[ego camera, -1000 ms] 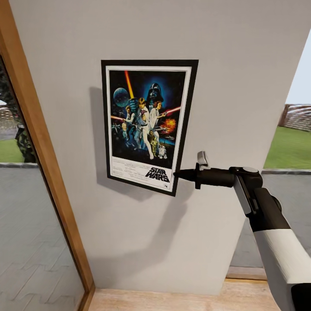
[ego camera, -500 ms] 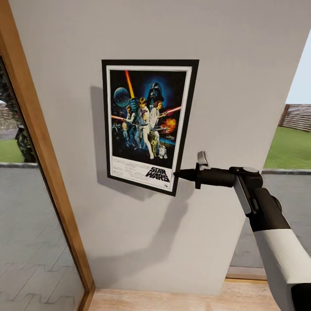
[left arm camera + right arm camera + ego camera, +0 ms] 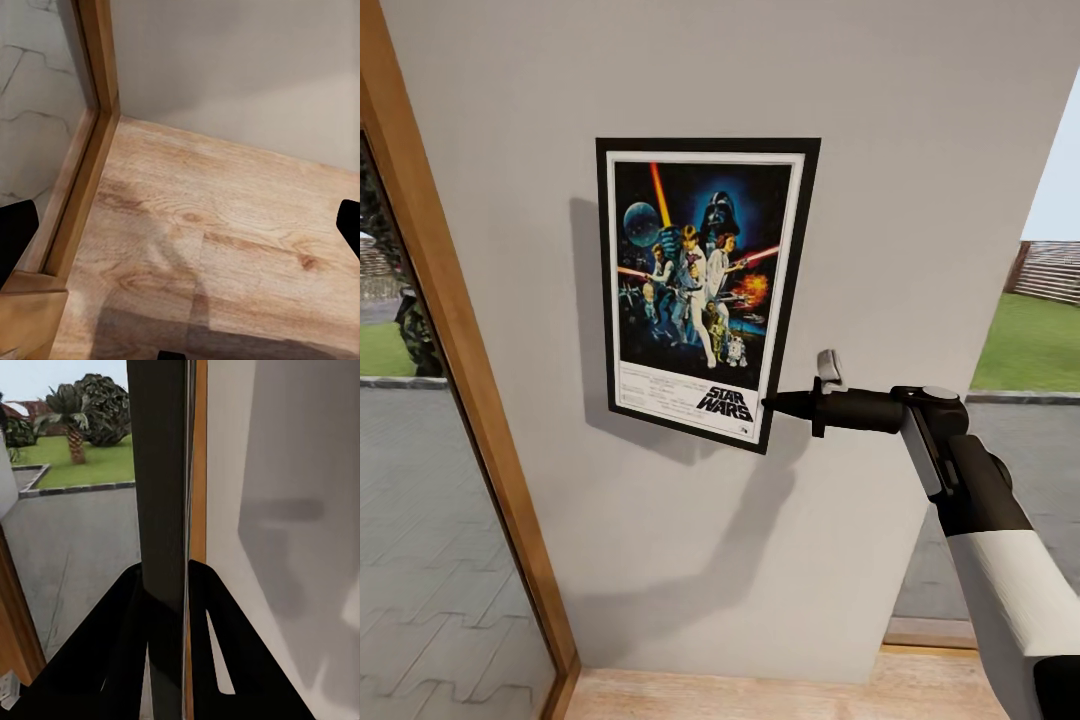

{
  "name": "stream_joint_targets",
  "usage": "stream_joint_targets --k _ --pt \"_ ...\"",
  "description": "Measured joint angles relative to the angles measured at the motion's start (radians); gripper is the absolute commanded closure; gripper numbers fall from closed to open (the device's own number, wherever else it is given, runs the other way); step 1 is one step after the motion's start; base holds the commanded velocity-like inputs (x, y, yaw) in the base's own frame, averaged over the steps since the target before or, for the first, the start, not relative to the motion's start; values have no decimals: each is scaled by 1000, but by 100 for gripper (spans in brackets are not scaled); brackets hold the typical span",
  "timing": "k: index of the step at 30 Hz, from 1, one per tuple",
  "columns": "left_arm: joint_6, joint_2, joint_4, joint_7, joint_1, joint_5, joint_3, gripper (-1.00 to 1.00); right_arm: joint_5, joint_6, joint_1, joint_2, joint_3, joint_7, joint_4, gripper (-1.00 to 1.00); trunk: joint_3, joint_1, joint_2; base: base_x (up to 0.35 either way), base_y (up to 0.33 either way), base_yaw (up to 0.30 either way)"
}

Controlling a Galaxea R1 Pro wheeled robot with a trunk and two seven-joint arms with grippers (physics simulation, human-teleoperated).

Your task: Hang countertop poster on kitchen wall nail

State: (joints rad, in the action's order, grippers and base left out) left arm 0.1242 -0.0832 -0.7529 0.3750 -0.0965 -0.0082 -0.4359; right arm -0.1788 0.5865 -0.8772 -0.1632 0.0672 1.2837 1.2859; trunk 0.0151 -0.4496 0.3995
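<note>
Poster (image 3: 703, 290) hangs against the grey wall (image 3: 920, 150), its lower right edge clamped between the right gripper's (image 3: 770, 404) fingers; left gripper's (image 3: 180, 225) fingers are spread.

My right gripper (image 3: 772, 404) is all black, on an arm (image 3: 1000, 570) banded black and white. The poster (image 3: 703, 285) has a black frame, white border, deep blue art with red and orange blades (black logo too). Wall (image 3: 920, 150) is pale grey, door frame (image 3: 470, 400) warm wood, floor (image 3: 225, 240) knotty light oak.
</note>
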Motion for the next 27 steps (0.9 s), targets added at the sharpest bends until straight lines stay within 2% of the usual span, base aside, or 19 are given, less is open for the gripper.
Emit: stream_joint_targets --k 6,8,12,27 --pt "0 0 0 0 0 0 0 -100 0 6 -6 1 0 0 0 100 0 0 0 0 0 0" --pt "0 0 0 0 0 0 0 -100 1 54 -8 1 0 -1 3 100 0 0 0 0 0 0" --pt "0 0 0 0 0 0 0 -100 0 91 -9 2 0 -2 10 100 0 0 0 0 0 0" --pt "0 0 -1 0 0 0 0 -100 0 98 -9 2 0 -2 12 100 0 0 0 0 0 0"
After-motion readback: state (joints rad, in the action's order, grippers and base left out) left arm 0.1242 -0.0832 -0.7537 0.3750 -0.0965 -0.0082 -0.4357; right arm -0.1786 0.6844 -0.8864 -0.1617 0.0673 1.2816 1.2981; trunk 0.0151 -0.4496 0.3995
